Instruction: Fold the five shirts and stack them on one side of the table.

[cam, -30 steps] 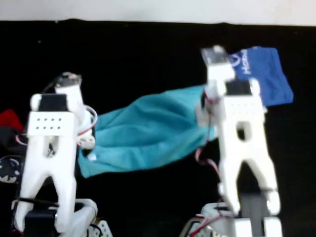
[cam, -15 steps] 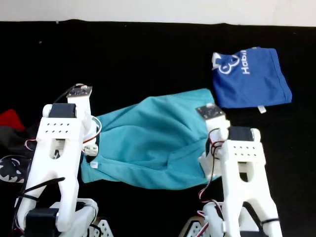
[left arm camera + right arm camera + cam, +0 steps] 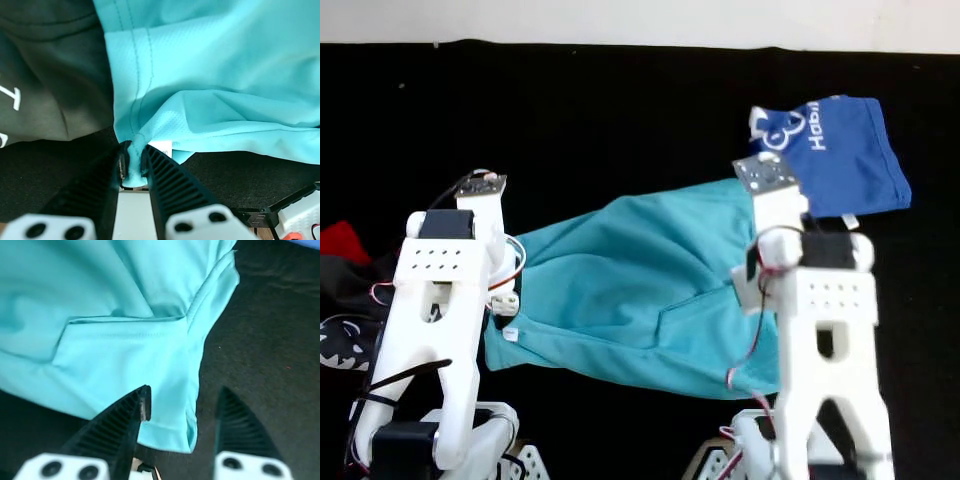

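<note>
A teal shirt (image 3: 630,285) lies spread across the middle of the black table, partly folded. My left gripper (image 3: 134,156) is shut on the teal shirt's (image 3: 215,90) hem at its left end, beside the left arm (image 3: 450,260). My right gripper (image 3: 182,402) hangs open over the teal shirt's (image 3: 125,340) right edge, with nothing between its fingers. A folded blue shirt (image 3: 830,155) lies at the back right, just beyond the right arm (image 3: 800,270).
A heap of dark and red shirts (image 3: 340,270) sits at the table's left edge; a dark shirt (image 3: 50,70) of that heap lies right next to my left gripper. Bare black table (image 3: 600,110) stretches across the back.
The right arm pulled back toward the front, then came forward again to the teal shirt's right edge. The teal shirt was spread wider. The left arm shifted slightly.
</note>
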`<action>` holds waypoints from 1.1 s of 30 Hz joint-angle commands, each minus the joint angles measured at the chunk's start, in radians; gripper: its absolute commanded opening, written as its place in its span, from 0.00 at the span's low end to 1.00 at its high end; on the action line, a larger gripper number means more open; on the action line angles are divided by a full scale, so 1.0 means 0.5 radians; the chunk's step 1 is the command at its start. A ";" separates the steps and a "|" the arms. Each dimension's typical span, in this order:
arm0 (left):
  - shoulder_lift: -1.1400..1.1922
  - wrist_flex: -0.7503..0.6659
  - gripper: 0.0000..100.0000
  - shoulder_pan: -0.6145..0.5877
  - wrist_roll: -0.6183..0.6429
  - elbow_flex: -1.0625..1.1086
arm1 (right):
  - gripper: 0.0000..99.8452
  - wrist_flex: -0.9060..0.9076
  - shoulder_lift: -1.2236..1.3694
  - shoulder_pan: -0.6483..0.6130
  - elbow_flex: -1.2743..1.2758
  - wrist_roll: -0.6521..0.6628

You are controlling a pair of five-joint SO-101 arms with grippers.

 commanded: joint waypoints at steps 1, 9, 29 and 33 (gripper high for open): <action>-0.032 -0.006 0.01 0.020 -0.021 -0.023 | 0.25 -0.192 0.321 0.014 0.005 -0.034; -0.032 -0.021 0.01 0.020 -0.021 -0.026 | 0.18 -0.299 0.738 0.011 0.005 -0.018; -0.032 -0.110 0.01 0.020 -0.021 -0.020 | 0.01 -0.364 0.563 -0.017 -0.130 0.049; -0.032 -0.110 0.01 0.020 -0.021 -0.023 | 0.01 -0.183 0.253 -0.020 -0.235 0.052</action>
